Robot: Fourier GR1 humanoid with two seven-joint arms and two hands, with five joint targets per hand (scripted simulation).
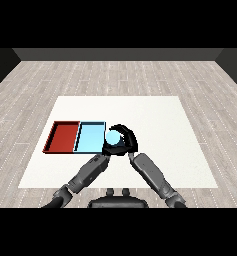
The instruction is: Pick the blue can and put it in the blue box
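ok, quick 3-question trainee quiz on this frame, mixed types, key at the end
1. True or false: the blue can lies flat inside the red tray.
2. Which hand has its fingers curled round the can? A) left hand B) right hand
3. Fill in: the light blue tray lies to the ___ of the red tray in the head view.

Key: 1 false; 2 B; 3 right.

Matt white table (pixel 155 150) sits on pale wood-plank floor (pixel 115 75); on the table, red tray (pixel 62 136) and light blue tray (pixel 90 137) look smooth, plastic-like.
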